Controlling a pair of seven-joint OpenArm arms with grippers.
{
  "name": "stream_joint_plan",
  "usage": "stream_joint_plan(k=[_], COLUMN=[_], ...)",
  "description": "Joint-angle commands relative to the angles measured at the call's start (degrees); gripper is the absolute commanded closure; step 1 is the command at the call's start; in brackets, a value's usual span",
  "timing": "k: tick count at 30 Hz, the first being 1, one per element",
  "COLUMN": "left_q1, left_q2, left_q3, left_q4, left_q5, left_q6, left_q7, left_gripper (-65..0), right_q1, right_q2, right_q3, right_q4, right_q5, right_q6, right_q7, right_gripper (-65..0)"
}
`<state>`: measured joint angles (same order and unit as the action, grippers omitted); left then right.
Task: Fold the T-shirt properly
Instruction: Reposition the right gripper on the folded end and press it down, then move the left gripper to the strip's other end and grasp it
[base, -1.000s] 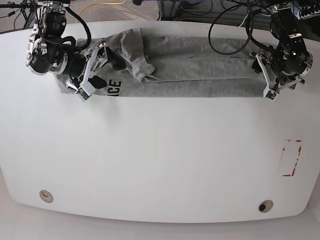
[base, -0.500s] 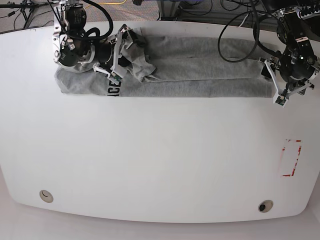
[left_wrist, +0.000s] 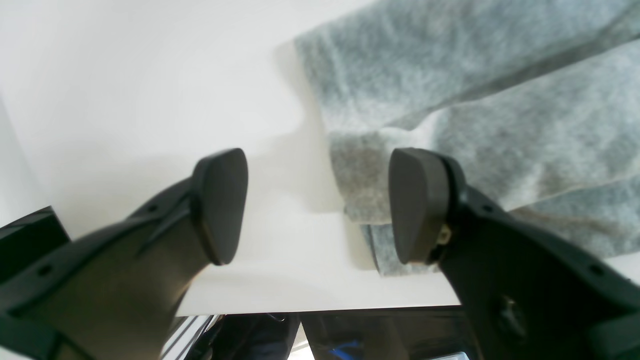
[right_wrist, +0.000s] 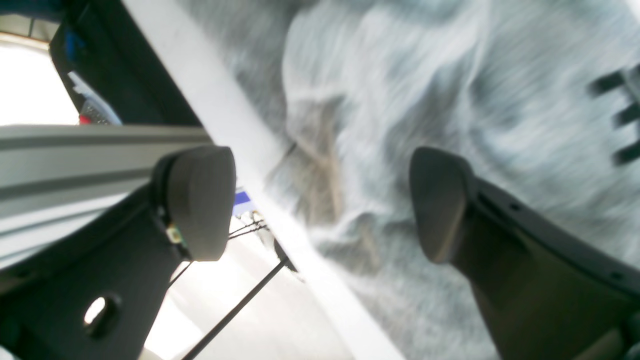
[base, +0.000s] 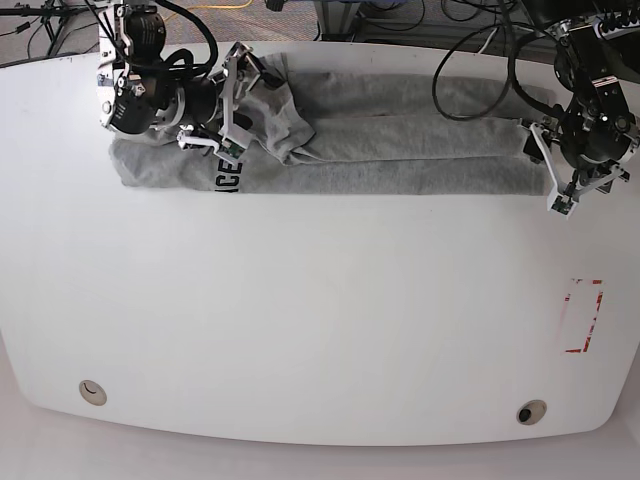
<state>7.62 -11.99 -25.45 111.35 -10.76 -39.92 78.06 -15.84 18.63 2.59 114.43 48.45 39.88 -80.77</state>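
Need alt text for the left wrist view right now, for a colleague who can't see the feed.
The open left gripper hovers over the folded end of the grey T-shirt on the white table, holding nothing. One fingertip is over bare table, the other over the cloth's edge; layered folds fill the upper right.

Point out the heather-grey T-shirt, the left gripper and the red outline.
heather-grey T-shirt (base: 400, 140), base view, folded body.
left gripper (left_wrist: 317, 205), left wrist view, midway between fingertips.
red outline (base: 583, 316), base view, its right side.

Dark block letters "ICE" read sideways on the grey T-shirt (base: 400, 150), just beside the right claw (base: 228, 100); more of the print is hidden; red marks (base: 582, 316) on the table (base: 320, 300) carry no readable text.
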Motion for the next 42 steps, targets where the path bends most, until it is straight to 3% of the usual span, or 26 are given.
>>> stream_joint_plan(k=[1,12,22,26,34,42], left_q1=[-0.5,-0.6,-1.9,-2.0,-1.9,0.3], left_q2=[-0.5,1.6,4.7,5.3,5.4,5.4], left_q3=[-0.2,-1.0,-7.6,-9.1,-9.5,-1.1], left_q4=[1.0,2.5,2.3,2.0,1.2,0.0], left_q5=[-0.2,-0.4,-0.4,-0.4,-0.4,-0.1], left_q6=[-0.1,-0.1,-0.1,-0.1,-0.1,-0.1], left_q7=[-0.4,-0.5,-0.5,-0.5,-0.5,-0.5], left_gripper=[-40.1,-40.1,-40.3,-40.3,-40.3,-40.3], right_q1=[1.8,3.1,-0.6,-2.8,-2.5,-2.9], right_q2=[1.8,2.5,1.5,-1.4,-3.6,-4.1], right_q3=[1.7,14.3,14.7,14.6,14.5,14.5], right_q4=[1.0,1.1,0.8,-1.3,-9.0,-10.0], right_q5=[0.6,-3.0,-19.2,-25.7,-30.4,-30.7], right_q6=[0.1,0.1,0.1,0.1,0.1,0.1], right_q7=[0.8,6.3,13.3,18.8,22.4,23.8], right_gripper=[-50.9,-49.8,-22.2,-15.4,-14.1,-14.0])
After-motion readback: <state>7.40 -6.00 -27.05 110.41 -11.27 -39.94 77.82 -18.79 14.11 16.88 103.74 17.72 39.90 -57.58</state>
